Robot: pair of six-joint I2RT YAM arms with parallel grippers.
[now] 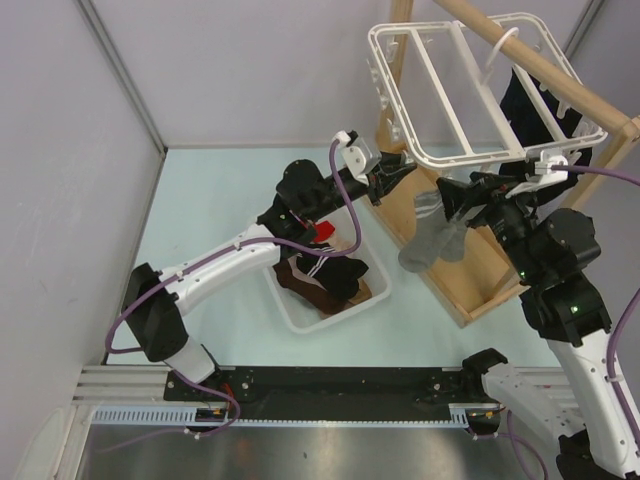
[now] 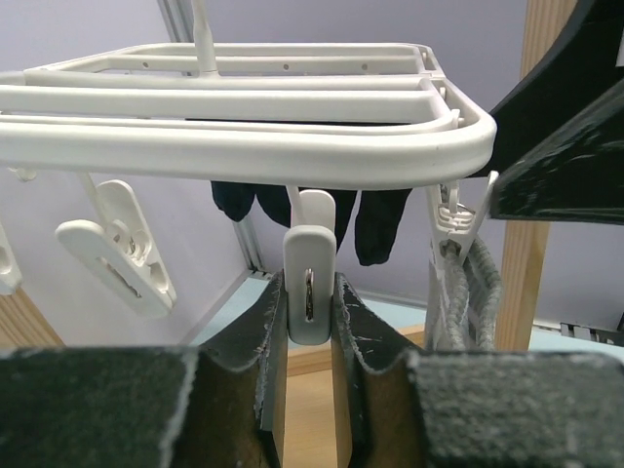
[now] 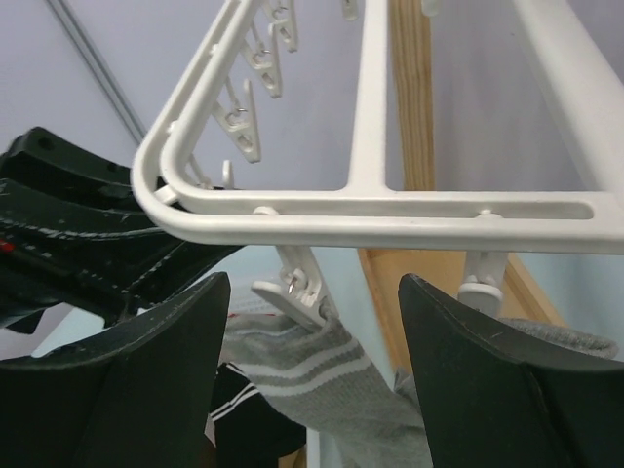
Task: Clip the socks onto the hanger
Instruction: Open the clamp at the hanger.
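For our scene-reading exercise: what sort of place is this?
Probably a robot lab cell staged for laundry: plain partition walls, left arm and right arm at a table, a hanger with a sock clipped on.

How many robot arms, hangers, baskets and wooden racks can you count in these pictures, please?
Robot arms: 2
White hanger: 1
White basket: 1
Wooden rack: 1
Total: 5

Pale lilac walls (image 1: 250,70) surround a light green table (image 1: 200,190).
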